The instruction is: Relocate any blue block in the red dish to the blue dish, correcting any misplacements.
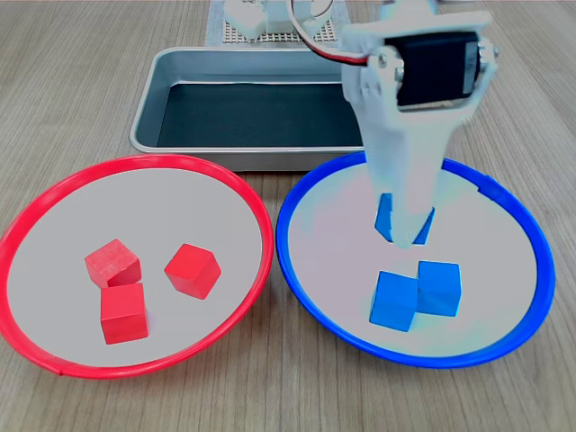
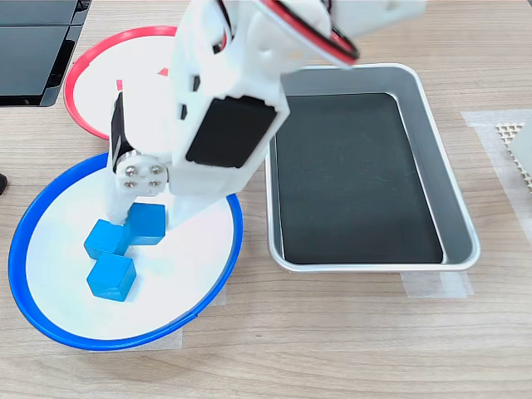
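- Surface: pale wood-grain table (image 1: pixel 297 396), bare along the near edge in the first exterior view.
- Blue dish (image 1: pixel 306 279) is the landmark. Two blue cubes (image 1: pixel 416 295) lie touching on its near side.
- Gripper (image 1: pixel 407 236) is down inside the blue dish, just behind that pair, fingers either side of the blue block (image 1: pixel 387 216); grip looks narrow, clamping not clear, cannot tell.
- Red dish (image 1: pixel 54 355) sits beside the blue dish, rims nearly touching; holds three red cubes (image 1: pixel 191 270).
- Metal tray (image 1: pixel 148 108), dark liner, just behind both dishes.
- White perforated base (image 1: pixel 261 31) beyond the tray.
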